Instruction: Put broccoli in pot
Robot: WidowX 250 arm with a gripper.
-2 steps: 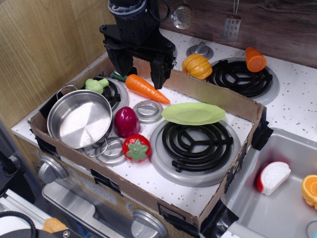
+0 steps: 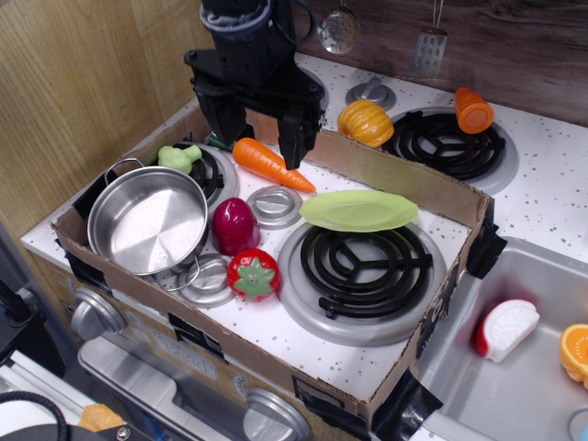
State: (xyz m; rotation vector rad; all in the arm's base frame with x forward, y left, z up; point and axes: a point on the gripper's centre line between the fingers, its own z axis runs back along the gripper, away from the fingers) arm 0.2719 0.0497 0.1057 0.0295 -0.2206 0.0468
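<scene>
The small light-green broccoli [image 2: 178, 157] lies on the front left burner, just behind the pot. The shiny steel pot [image 2: 147, 220] stands empty at the left front of the toy stove, with its wire handles at back and front. My black gripper [image 2: 258, 140] hangs open above the carrot [image 2: 270, 163], its two fingers spread on either side of the carrot's thick end. It is to the right of the broccoli and holds nothing.
A cardboard wall [image 2: 404, 179] rings the stove. Inside are a dark red vegetable [image 2: 235, 225], a tomato [image 2: 253, 274], a lime-green plate [image 2: 358, 210] and a large black burner [image 2: 366, 260]. A pumpkin [image 2: 365, 122] lies behind the wall. A sink [image 2: 514, 367] is at right.
The gripper is still in the same place; nothing else has moved.
</scene>
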